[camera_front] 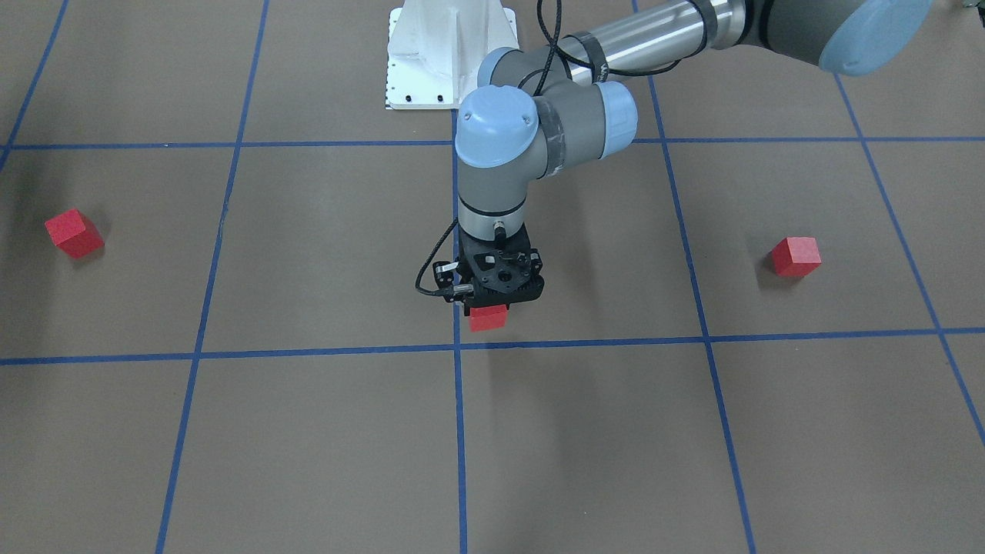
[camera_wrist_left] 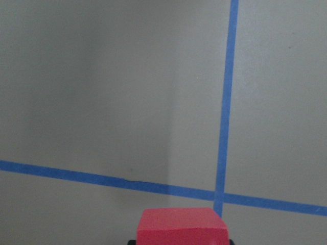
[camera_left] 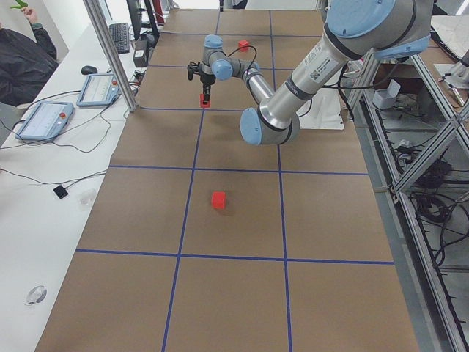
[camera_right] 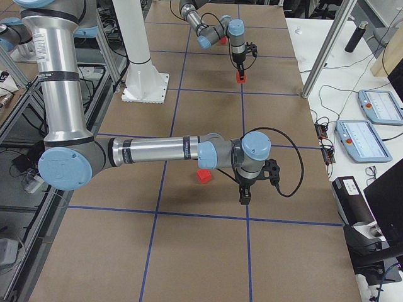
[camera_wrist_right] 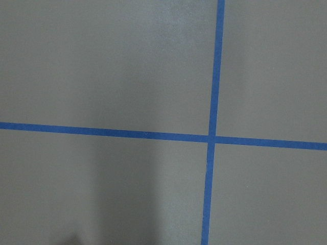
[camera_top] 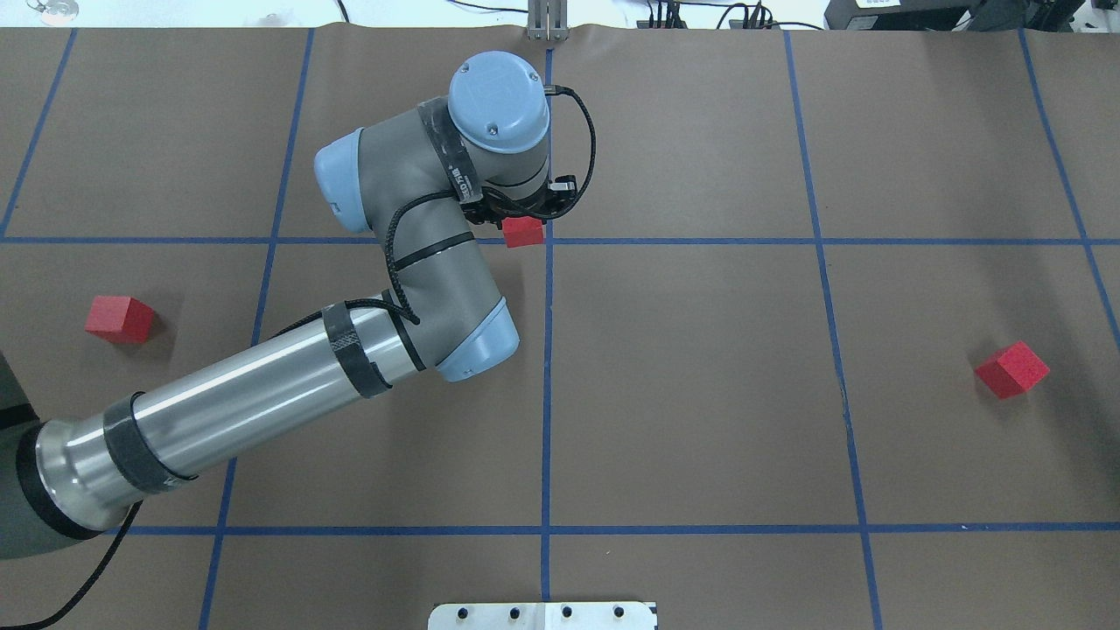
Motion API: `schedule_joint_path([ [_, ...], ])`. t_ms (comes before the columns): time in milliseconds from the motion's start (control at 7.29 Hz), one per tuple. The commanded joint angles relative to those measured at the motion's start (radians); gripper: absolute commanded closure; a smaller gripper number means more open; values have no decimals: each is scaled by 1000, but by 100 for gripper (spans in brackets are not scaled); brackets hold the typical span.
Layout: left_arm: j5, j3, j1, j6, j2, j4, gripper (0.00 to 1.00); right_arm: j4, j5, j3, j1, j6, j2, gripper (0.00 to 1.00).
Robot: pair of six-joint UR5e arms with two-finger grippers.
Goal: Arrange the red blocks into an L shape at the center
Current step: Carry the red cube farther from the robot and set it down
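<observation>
My left gripper (camera_front: 489,306) is shut on a red block (camera_front: 488,317) and holds it low, right beside the center crossing (camera_front: 458,347). Overhead, the held block (camera_top: 523,232) sits just left of the center (camera_top: 549,241). The left wrist view shows this block (camera_wrist_left: 181,227) at the bottom edge, close to the crossing (camera_wrist_left: 219,196). It does not touch the surface. A second red block (camera_top: 120,318) lies far to the left and a third (camera_top: 1012,369) far to the right. My right gripper (camera_right: 244,195) shows only in the exterior right view, beside the third block (camera_right: 203,176); I cannot tell whether it is open or shut.
The white robot base plate (camera_front: 450,54) stands at the table edge behind the center. The left arm's elbow and forearm (camera_top: 262,394) stretch over the left half of the brown gridded surface. The right wrist view shows only another tape crossing (camera_wrist_right: 211,139).
</observation>
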Motion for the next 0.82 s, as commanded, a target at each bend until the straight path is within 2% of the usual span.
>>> schedule_joint_path([
  [0,1,75,11,29,-31,-23,100,0,0,0,0,0,0,1],
  [275,1,121,23,29,-36,-81,100,0,0,-11,0,-1,2,1],
  [686,1,126,40,24,-39,-83,100,0,0,-13,-1,-1,4,1],
])
